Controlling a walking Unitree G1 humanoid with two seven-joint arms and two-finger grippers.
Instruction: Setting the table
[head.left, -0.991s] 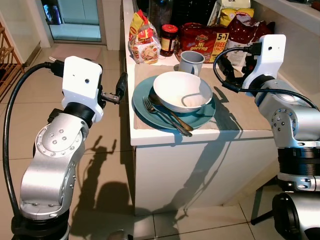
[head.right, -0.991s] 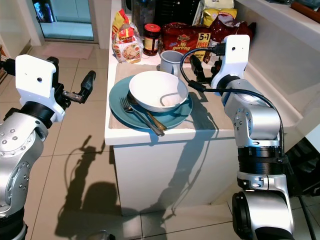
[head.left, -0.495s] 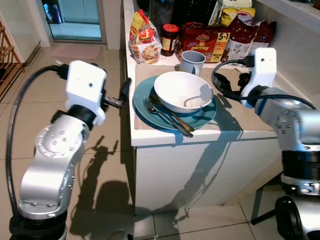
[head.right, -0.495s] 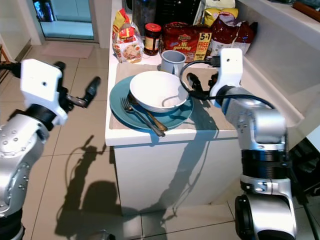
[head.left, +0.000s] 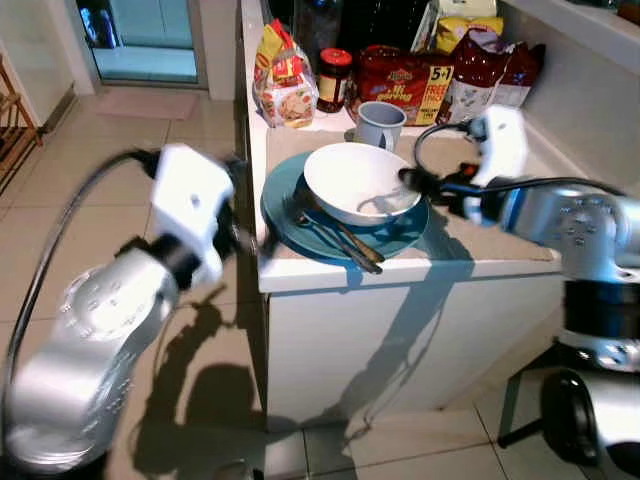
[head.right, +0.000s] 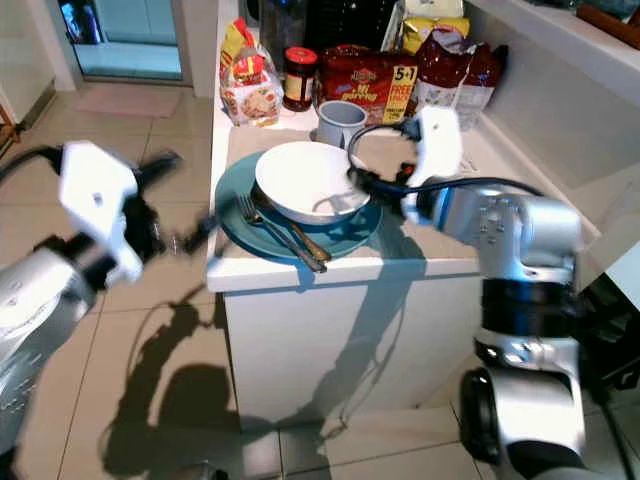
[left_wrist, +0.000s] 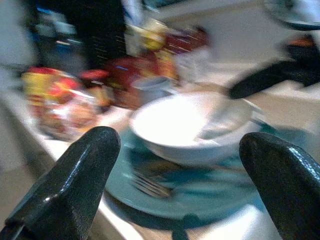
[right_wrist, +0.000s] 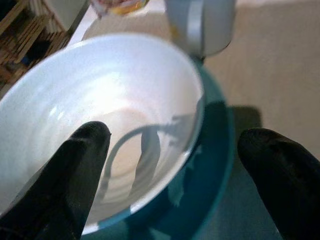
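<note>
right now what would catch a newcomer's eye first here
The white bowl on the teal plate, near the counter's front edge, fork and spoon lying on the plate beside it. The right gripper, open, reaches over the bowl's rim; the left gripper, open, hangs off the counter's left side.

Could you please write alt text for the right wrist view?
A white bowl sits on a teal plate, seen close up between the right end effector's two open black fingers. A grey mug stands beyond the bowl on a beige placemat.
</note>
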